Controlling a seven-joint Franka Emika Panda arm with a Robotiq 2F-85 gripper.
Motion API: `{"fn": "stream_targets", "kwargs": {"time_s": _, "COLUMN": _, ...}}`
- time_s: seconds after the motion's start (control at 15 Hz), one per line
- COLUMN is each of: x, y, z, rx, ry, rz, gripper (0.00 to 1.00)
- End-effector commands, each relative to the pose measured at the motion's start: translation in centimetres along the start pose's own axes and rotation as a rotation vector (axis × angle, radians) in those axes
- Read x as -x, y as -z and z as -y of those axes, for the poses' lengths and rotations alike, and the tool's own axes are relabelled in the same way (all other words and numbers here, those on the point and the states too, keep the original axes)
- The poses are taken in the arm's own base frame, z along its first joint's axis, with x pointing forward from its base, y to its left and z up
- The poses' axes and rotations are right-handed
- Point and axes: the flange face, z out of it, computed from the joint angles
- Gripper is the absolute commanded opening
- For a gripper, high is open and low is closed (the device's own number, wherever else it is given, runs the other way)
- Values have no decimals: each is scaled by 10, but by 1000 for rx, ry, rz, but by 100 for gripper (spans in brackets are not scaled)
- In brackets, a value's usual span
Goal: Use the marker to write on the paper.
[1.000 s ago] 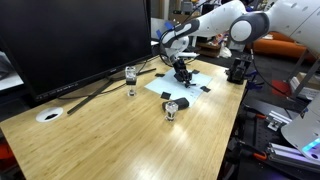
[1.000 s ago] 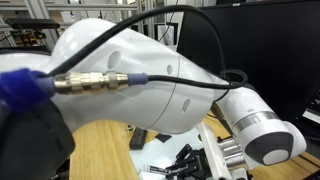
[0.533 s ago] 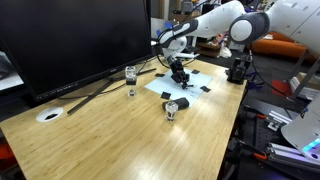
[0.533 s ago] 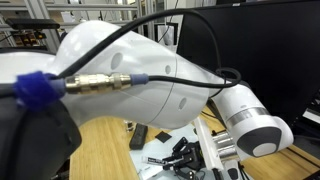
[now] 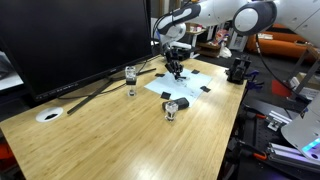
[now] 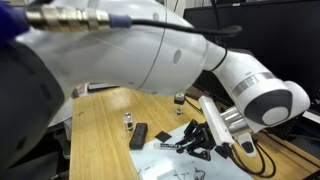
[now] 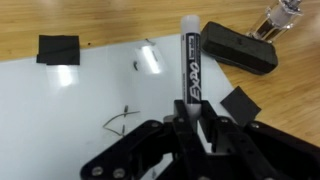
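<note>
One arm reaches in over the desk, wrist pointing down, end effector over the paper lying flat near the desk's far end. It clamps the marker. Tip contact unclear; arm casing blocks much of an exterior view.

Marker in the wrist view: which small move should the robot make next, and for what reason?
Probably lower the pincer a little, straight toward the paper. It is shut on the marker, the paper bears only a few faint dark marks, and in an exterior view the pincer seems to hang just above the paper, so the tip likely is not touching.
</note>
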Motion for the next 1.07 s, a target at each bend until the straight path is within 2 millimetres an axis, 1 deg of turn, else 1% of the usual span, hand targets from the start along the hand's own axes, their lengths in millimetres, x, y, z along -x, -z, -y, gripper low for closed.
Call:
{"fn": "stream_targets", "kwargs": {"time_s": 0.0, "x": 32, "y": 22, "z": 32, "rx": 39, "ry": 105, "rz": -60, "gripper": 5}}
{"fn": "stream_targets", "kwargs": {"time_s": 0.13, "x": 47, "y": 30, "z": 49, "rx": 66, "ry": 162, "rz": -75, "gripper": 5}}
{"fn": "stream_targets", "kwargs": {"time_s": 0.27, "x": 54, "y": 30, "z": 56, "rx": 89, "ry": 197, "rz": -76, "gripper": 5}}
{"fn": "stream_targets", "kwargs": {"time_s": 0.4, "x": 53, "y": 20, "z": 53, "rx": 119, "ry": 228, "rz": -41, "gripper": 5}}
{"fn": "stream_targets", "kwargs": {"time_s": 0.73, "x": 39, "y": -19, "z": 34, "rx": 201, "ry": 303, "rz": 64, "gripper": 5}}
{"fn": "stream_targets", "kwargs": {"time_s": 1.0, "x": 36, "y": -30, "z": 35, "rx": 250, "ry": 351, "rz": 83, "gripper": 5}}
